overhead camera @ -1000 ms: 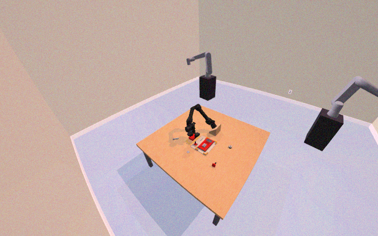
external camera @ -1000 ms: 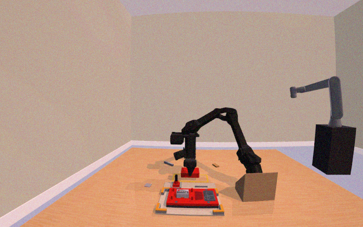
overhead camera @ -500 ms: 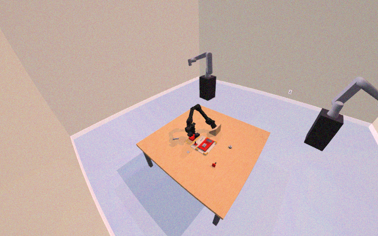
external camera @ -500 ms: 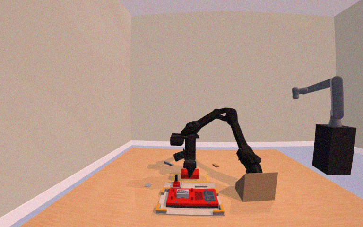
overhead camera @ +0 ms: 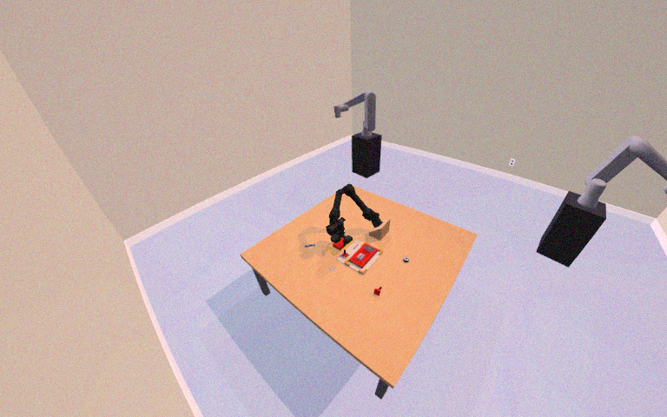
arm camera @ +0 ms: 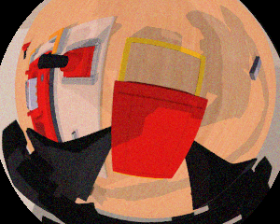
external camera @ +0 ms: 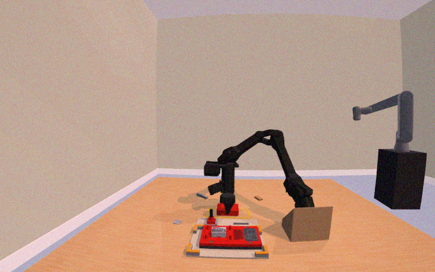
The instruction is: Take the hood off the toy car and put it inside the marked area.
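the room has beige walls and a pale blue floor, and in the top view a wooden table [overhead camera: 419, 309] [external camera: 128, 232] [arm camera: 154, 205] stands in it, with a wide bare stretch of wood between the toy car [overhead camera: 366, 256] [external camera: 226, 243] [arm camera: 43, 122] and the table's near corner. two grey arms [overhead camera: 371, 110] [overhead camera: 637, 149] [external camera: 405, 118] stand on black pedestals [overhead camera: 366, 155] [overhead camera: 570, 232] [external camera: 400, 180] beyond the table edge, well apart from the work. on this side of the car are a small red piece [overhead camera: 377, 291] and a small round piece [overhead camera: 406, 259]. in the exterior view, the car body lies on a pale tray [external camera: 213, 253] with orange corners, and a brown angled panel [external camera: 311, 224] stands to the right of it, near the foot of the black arm [external camera: 282, 151], so this side has less room; to the left the wood is more free. the gripper [external camera: 227, 212] [arm camera: 151, 137] points down behind the tray, and the red hood [external camera: 233, 207] [arm camera: 154, 135] is with it, at the marked area [external camera: 248, 213] [arm camera: 165, 44]. in the wrist view, the fingers are rather wide apart and grasp the hood from both sides; the hood covers part of the yellow outline, and i cannot tell if it touches the table.
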Motion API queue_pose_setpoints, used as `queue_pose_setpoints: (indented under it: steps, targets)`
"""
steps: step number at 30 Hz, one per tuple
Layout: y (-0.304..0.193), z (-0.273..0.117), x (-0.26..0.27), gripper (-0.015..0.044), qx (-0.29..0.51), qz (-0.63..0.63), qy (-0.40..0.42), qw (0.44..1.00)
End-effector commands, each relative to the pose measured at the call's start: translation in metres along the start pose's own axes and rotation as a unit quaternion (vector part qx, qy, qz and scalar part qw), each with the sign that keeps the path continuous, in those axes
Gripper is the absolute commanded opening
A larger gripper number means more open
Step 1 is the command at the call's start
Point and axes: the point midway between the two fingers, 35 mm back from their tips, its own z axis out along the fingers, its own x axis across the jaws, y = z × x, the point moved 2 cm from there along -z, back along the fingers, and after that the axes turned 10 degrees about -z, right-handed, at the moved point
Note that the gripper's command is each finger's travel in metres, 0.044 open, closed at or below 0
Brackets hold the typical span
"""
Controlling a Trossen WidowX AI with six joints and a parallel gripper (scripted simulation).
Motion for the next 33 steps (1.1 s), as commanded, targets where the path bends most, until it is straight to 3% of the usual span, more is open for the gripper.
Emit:
queue_pose_setpoints:
  steps: [1, 7, 24, 33]
  targets:
    - [-0.001, 0.003, 0.001, 0.0000, 0.002, -0.004, -0.001, 1.000]
    - [-0.001, 0.006, 0.001, 0.0000, 0.002, -0.004, -0.001, 1.000]
    - [0.000, 0.001, 0.000, 0.0440, 0.000, 0.000, 0.000, 1.000]
    - [0.001, -0.070, 0.001, 0.0440, 0.003, -0.001, -0.001, 1.000]
